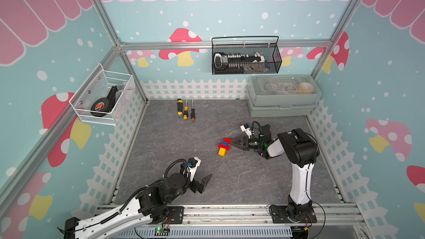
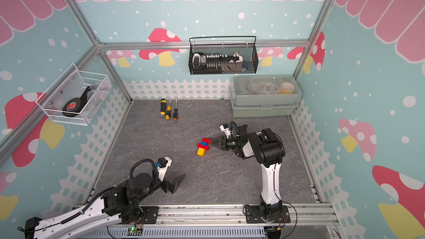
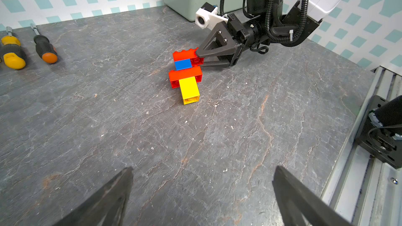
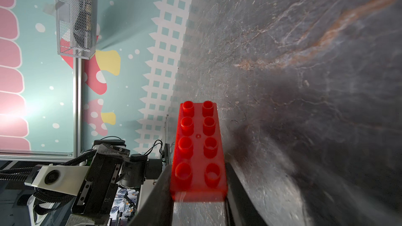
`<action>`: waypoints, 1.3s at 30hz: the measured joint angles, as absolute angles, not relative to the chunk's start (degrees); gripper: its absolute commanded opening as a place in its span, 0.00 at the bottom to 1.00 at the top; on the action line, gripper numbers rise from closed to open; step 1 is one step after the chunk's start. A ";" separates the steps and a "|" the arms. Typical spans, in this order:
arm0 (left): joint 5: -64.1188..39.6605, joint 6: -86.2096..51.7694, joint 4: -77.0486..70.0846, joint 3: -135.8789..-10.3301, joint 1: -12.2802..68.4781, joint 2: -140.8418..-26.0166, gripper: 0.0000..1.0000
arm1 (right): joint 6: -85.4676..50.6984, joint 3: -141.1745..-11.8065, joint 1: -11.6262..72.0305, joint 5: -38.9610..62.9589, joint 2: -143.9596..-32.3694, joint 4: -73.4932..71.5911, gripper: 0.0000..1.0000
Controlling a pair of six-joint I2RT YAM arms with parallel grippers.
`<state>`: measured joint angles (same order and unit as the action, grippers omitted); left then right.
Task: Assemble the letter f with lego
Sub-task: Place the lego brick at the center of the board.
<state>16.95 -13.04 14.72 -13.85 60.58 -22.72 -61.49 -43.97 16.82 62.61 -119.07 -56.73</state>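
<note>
The letter f (image 1: 224,146) lies on its side on the bench (image 1: 184,157), right of centre. Its yellow brick (image 3: 189,89) is nearest, then the near red bar (image 3: 185,77), blue brick (image 3: 183,64) and far red bar (image 4: 199,148), seemingly pinched by the right gripper (image 1: 231,143).

The letter f (image 1: 224,147) is made up of a yellow brick (image 3: 189,89), two red bars (image 3: 185,75) and a blue brick (image 3: 183,64). The table (image 1: 174,152) is patterned in veined grey; the walls (image 1: 207,14) are printed teal with white dots and pink mushrooms.
</note>
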 measured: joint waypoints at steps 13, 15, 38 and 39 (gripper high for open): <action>16.95 -13.04 14.72 -13.85 60.55 -22.72 0.99 | -61.36 -44.01 16.14 62.61 -119.07 -52.75 0.38; 16.95 -13.04 14.72 -13.85 60.55 -22.70 0.99 | -61.34 -44.03 15.86 62.54 -119.07 -51.92 0.39; 16.99 -13.04 14.66 -13.85 60.55 -22.90 0.99 | -26.41 -54.54 15.31 37.89 -99.61 3.73 0.75; 17.32 -13.04 14.50 -13.85 60.58 -23.24 0.99 | -24.71 -54.54 15.31 35.62 -98.32 5.69 0.97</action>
<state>17.32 -13.04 14.50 -13.85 60.58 -23.24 -24.71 -54.54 15.31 35.62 -98.32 5.69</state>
